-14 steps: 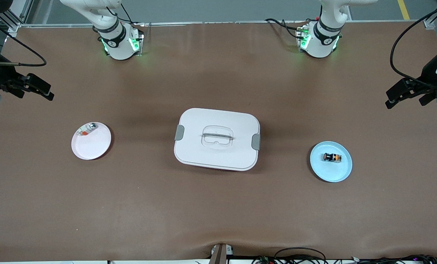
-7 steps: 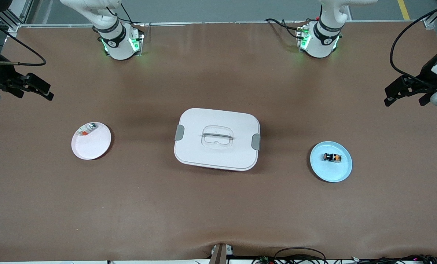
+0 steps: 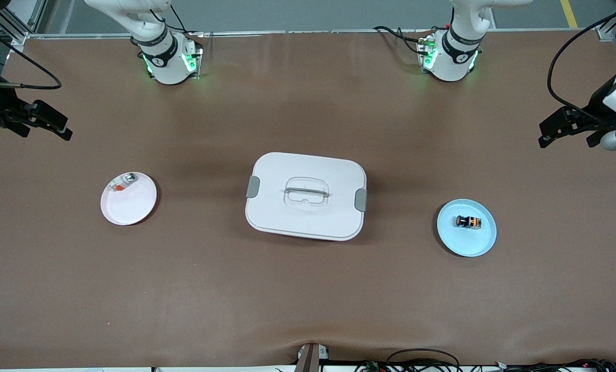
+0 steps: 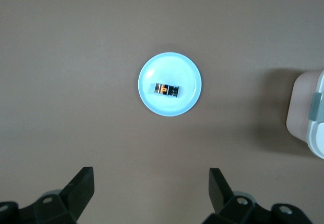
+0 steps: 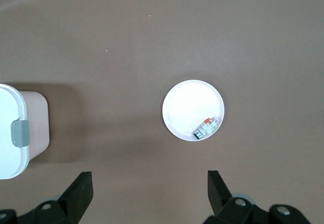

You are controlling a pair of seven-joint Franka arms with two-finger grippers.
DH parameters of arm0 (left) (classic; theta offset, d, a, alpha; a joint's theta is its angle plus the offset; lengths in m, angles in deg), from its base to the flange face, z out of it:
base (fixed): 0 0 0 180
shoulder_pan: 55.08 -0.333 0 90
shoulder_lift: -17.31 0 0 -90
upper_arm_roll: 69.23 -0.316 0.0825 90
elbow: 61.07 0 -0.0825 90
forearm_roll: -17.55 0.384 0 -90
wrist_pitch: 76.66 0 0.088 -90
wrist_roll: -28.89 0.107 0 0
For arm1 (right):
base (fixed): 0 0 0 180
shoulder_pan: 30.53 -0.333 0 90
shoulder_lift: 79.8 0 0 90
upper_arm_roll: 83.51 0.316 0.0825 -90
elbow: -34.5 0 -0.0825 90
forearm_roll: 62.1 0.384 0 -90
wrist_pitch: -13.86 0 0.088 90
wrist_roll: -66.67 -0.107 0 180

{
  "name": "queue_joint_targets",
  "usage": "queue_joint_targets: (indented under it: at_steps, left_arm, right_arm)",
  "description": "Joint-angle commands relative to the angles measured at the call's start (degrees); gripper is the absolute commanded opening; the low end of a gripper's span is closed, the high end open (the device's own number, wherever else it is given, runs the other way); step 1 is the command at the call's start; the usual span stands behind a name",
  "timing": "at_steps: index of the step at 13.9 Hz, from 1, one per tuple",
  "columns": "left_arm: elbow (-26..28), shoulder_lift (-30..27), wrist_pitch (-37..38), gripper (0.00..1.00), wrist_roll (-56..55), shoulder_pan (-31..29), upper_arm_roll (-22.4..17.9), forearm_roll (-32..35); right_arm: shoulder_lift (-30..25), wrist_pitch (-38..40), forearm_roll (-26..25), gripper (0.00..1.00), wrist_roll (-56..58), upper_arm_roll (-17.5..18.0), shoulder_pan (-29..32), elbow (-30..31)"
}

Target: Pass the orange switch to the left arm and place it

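With the orange switch (image 3: 468, 221) lying on the pink plate at the frame's left, the spread right claw should descend straight over it, staying clear of the central box (image 3: 306, 195), while the spread left claw waits at upper right.

Matt brown table (image 3: 308, 299), smooth white plastic box (image 3: 306, 196), glossy blue plate (image 3: 466, 243), pink plate (image 3: 128, 204)

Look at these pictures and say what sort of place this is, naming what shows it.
Probably a robotics lab test bench. Two white arms are bolted along one edge of a brown-covered table. Cables trail off the table's edges. A white box, a pink plate and a blue plate are laid out in a row.
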Motion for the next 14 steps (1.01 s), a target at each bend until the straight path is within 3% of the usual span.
queue_joint_targets:
  at_steps: [1,14]
  left_arm:
    - [-1.66,0.75,3.2,1.0,1.51,0.47,-0.44,-0.86]
    - [-1.66,1.19,4.7,1.0,1.6,0.56,-0.44,-0.95]
  right_arm:
    - [-0.3,0.43,0.91,1.0,0.01,0.15,0.13,-0.74]
    - [-0.39,2.01,0.91,1.0,0.1,0.15,0.22,-0.3]
